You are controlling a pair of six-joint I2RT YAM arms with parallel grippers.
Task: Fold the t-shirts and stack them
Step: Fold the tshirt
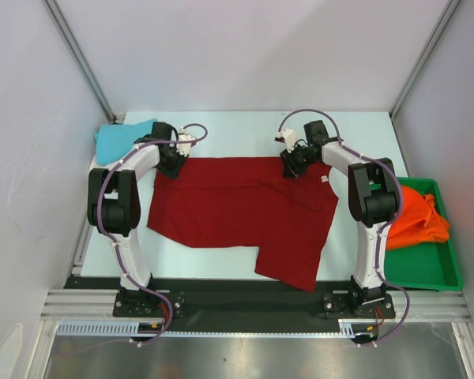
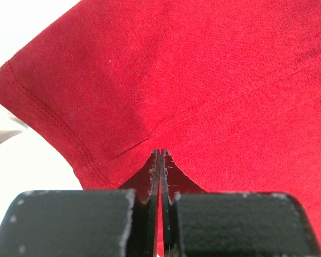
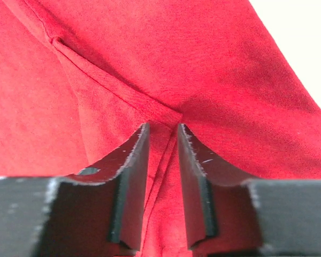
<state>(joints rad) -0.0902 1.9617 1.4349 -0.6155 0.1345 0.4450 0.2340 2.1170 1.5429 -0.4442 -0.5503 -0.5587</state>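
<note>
A dark red t-shirt [image 1: 237, 213] lies spread across the middle of the table, its lower right part reaching toward the near edge. At the shirt's far left corner my left gripper [image 1: 171, 163] is shut on the cloth. In the left wrist view its tips [image 2: 160, 152] pinch a thin layer of the red fabric [image 2: 203, 69] near a hemmed edge. My right gripper [image 1: 291, 167] sits at the far edge right of centre. Its jaws [image 3: 163, 128] stand apart, with a seamed ridge of the red shirt [image 3: 150, 64] between them.
A turquoise t-shirt [image 1: 122, 140] lies folded at the far left corner behind the left arm. An orange t-shirt [image 1: 415, 221] is heaped in the green tray [image 1: 434, 272] at the right edge. Grey walls enclose the table on three sides.
</note>
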